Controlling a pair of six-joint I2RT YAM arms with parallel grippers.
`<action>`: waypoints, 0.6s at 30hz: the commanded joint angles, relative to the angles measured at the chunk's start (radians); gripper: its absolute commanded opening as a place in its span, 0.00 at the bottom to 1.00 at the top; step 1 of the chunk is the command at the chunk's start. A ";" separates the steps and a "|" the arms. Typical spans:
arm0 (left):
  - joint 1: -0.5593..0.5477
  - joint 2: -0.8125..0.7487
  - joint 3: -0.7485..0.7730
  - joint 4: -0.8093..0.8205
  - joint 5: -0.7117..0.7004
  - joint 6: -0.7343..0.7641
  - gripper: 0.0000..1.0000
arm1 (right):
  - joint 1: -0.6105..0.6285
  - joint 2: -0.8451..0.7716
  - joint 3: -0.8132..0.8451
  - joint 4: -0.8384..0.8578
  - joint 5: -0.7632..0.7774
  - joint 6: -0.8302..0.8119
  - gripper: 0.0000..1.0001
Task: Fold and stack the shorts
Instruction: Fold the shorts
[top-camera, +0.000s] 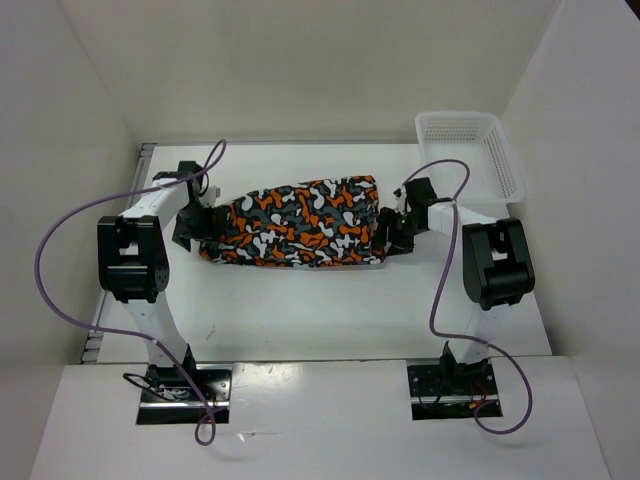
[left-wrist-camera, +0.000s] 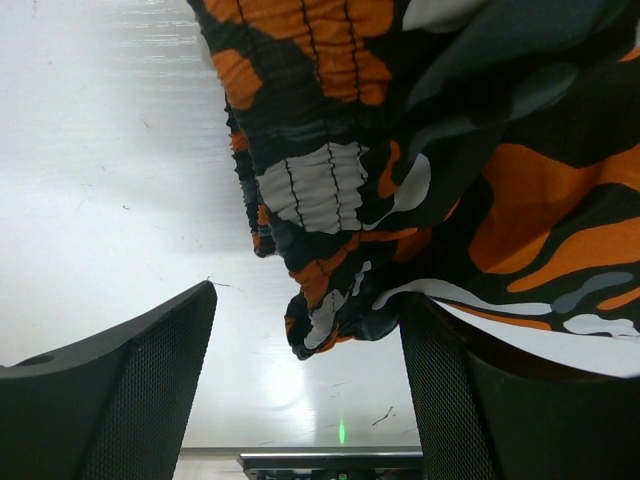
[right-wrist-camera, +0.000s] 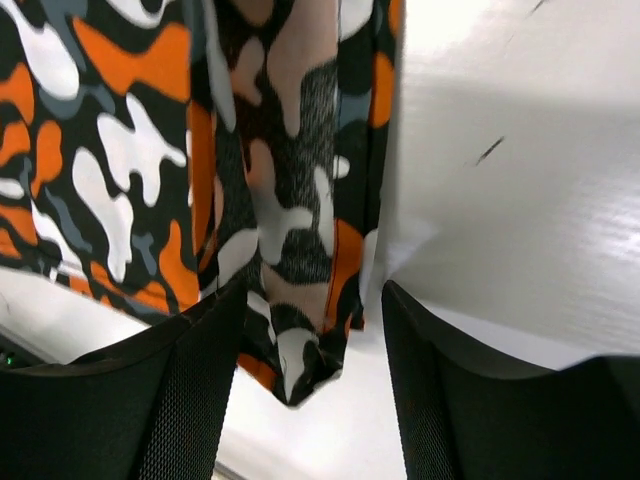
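Frankly, we judged the risk to lie at the ends of the shorts (top-camera: 300, 225), spread across the middle of the bench (top-camera: 300, 310) toward its far edge: the left gripper (left-wrist-camera: 310, 300) and the right gripper (right-wrist-camera: 312, 290) both stood unclenched with only bunched cloth between the jaws, so a closing pinch might catch one layer and skew the fold. Beyond, the white basket (top-camera: 505, 165) at the far right corner could be knocked, and we read no writing anywhere.

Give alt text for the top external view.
Camouflage-print shorts lie spread on the table, the left pincer at their left end, the right pincer at their right end. A white mesh basket sits at the far right corner.
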 joint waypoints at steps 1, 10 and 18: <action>0.007 0.003 0.032 -0.019 0.017 0.004 0.81 | 0.003 -0.067 -0.026 -0.058 -0.042 -0.051 0.62; 0.007 0.022 0.044 -0.019 0.017 0.004 0.81 | -0.065 -0.162 0.066 -0.179 0.186 -0.094 0.64; 0.007 0.041 0.078 -0.019 0.017 0.004 0.81 | -0.042 -0.116 0.054 -0.142 0.054 -0.013 0.75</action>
